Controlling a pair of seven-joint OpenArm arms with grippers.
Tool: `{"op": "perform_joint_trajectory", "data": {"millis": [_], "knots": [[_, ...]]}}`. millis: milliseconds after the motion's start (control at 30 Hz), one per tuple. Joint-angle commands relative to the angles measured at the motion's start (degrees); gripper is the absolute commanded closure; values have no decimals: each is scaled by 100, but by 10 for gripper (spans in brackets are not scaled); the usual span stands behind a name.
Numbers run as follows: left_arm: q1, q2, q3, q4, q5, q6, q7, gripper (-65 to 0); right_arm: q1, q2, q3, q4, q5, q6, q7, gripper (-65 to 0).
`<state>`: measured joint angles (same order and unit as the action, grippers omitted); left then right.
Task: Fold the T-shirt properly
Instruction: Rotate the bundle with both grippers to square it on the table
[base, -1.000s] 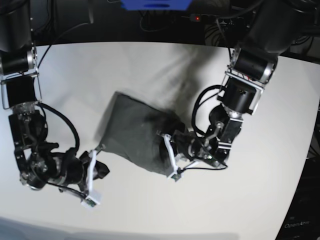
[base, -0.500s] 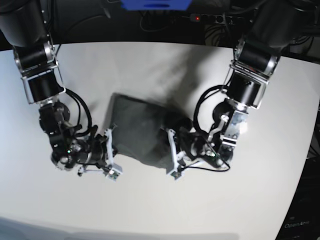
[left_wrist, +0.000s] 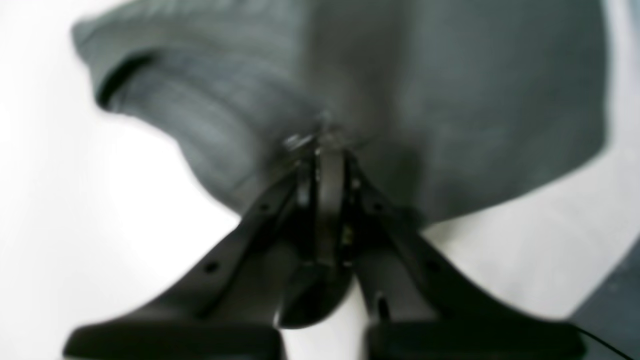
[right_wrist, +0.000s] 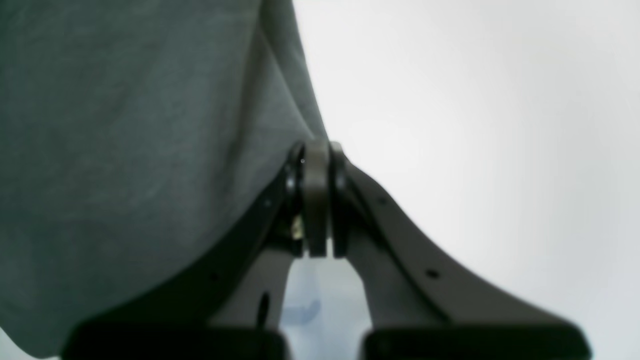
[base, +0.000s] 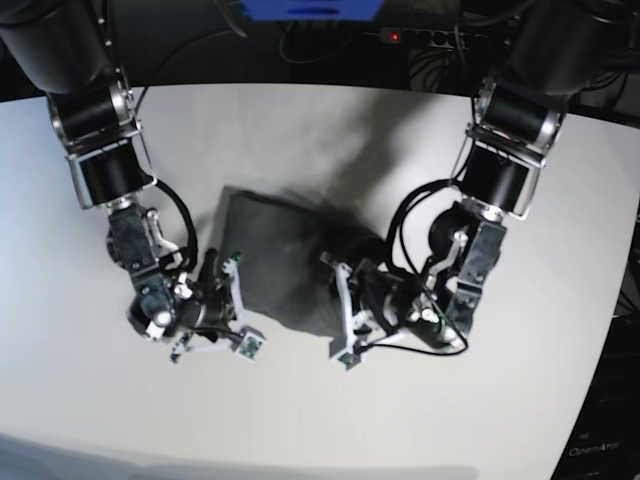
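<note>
Dark grey T-shirt (base: 275, 255) folded on the white worktop (base: 330, 420)

It lies mid-worktop, nearer the far edge. The left gripper (left_wrist: 325, 145) is shut just over its cloth; the right gripper (right_wrist: 315, 150) has its fingers pressed together at the shirt's edge.

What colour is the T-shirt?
Plain dark grey T-shirt, no print; the right wrist view shows it best.

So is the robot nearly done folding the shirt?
Partly. The dark grey cotton T-shirt is already a compact folded bundle on the white table. The left gripper and right gripper are shut at its edges. Left: one more fold, probably, then release.
</note>
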<state>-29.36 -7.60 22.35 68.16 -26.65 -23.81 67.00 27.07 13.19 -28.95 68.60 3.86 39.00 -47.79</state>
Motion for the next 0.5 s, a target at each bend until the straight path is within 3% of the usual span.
{"op": "perform_joint_trajectory", "data": {"millis": [0, 233, 467], "knots": [[-162, -1, -24, 142, -64, -5, 126, -17, 163, 22, 51, 81, -3, 100, 80, -3], [31, 8, 2, 283, -346, -5, 873, -17, 49, 66, 51, 81, -12, 100, 265, -3], [277, -1, 38, 177, -302, 30, 706, -17, 58, 22, 51, -491, -12, 100, 590, -3]]}}
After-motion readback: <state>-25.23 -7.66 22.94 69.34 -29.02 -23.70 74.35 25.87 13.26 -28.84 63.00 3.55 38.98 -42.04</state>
